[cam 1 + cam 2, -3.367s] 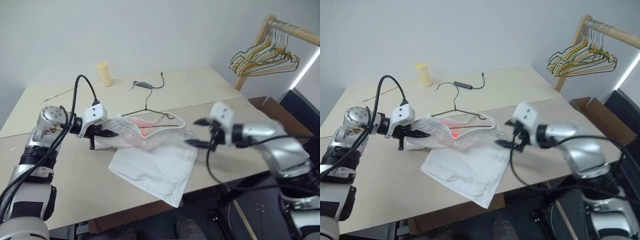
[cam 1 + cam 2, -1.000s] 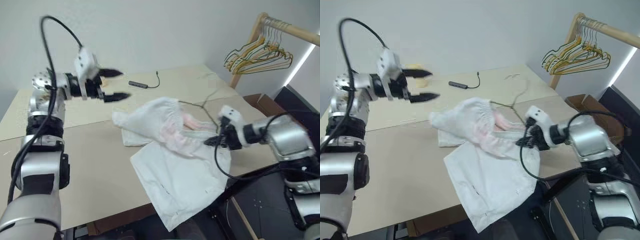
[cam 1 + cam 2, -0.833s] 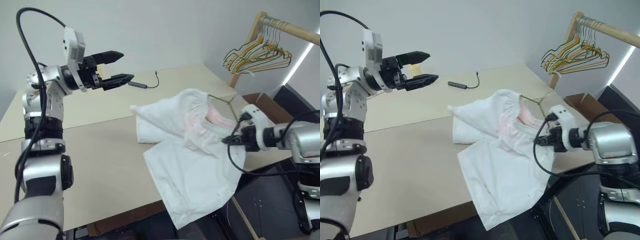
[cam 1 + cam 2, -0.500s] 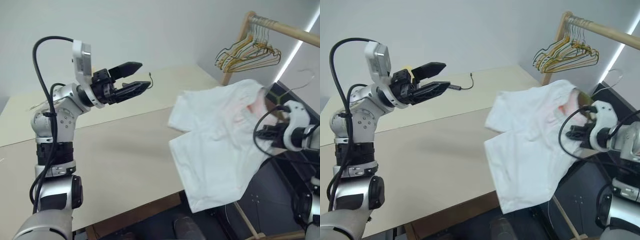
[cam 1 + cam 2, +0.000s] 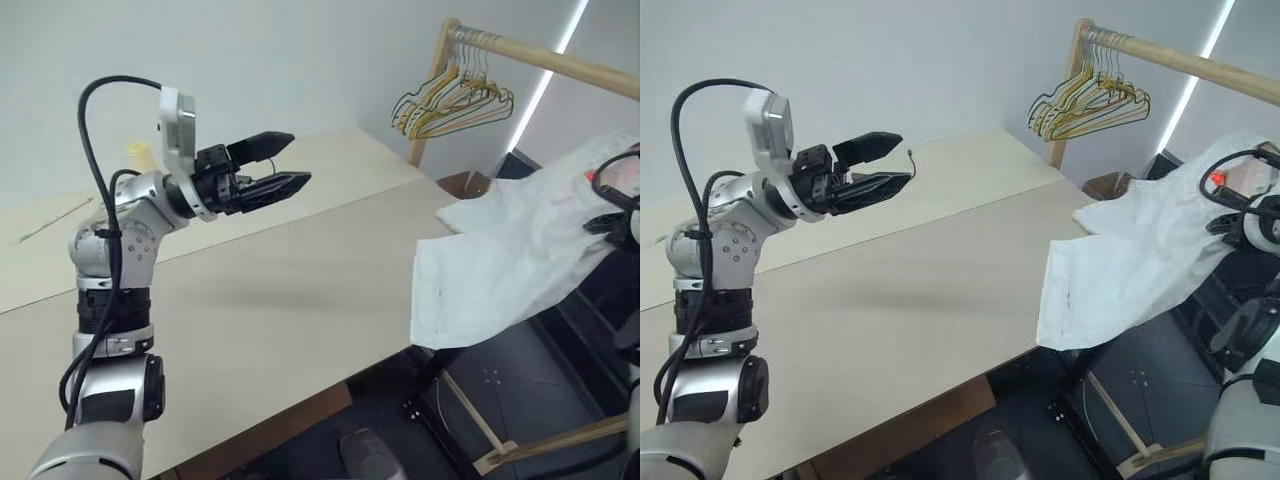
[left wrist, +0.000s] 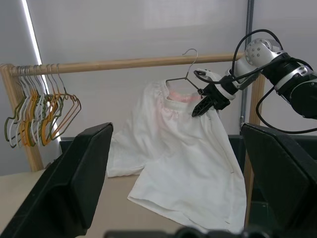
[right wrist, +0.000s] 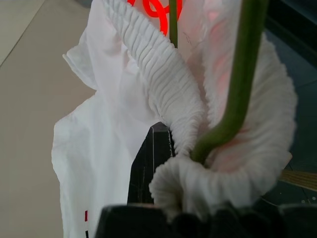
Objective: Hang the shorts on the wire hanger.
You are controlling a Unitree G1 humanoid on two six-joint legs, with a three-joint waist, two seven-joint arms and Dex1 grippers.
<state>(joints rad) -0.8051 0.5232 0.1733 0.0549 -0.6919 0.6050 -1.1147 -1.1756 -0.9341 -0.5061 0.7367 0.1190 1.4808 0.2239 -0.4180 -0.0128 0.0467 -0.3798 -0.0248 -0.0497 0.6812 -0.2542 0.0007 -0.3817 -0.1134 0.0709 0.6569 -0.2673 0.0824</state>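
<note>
While the right claw point(image 6: 205, 96) is pinching shut on the shorts point(image 6: 173, 148) and the wire hanger point(image 6: 185, 74) together at the gathered waistband, the garment is hanging off the surface point(image 5: 250, 300) edge, waist uppermost, legs trailing down, one hem draping on the surface corner. The fabric is looking thin, limp and light, so the elastic waistband is probably the firmest hold. The left claw point(image 5: 285, 165) is gaping wide, holding nothing.

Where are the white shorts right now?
The shorts hang off the table's right edge, on the wire hanger in the shut right gripper, just under the wooden rail.
</note>
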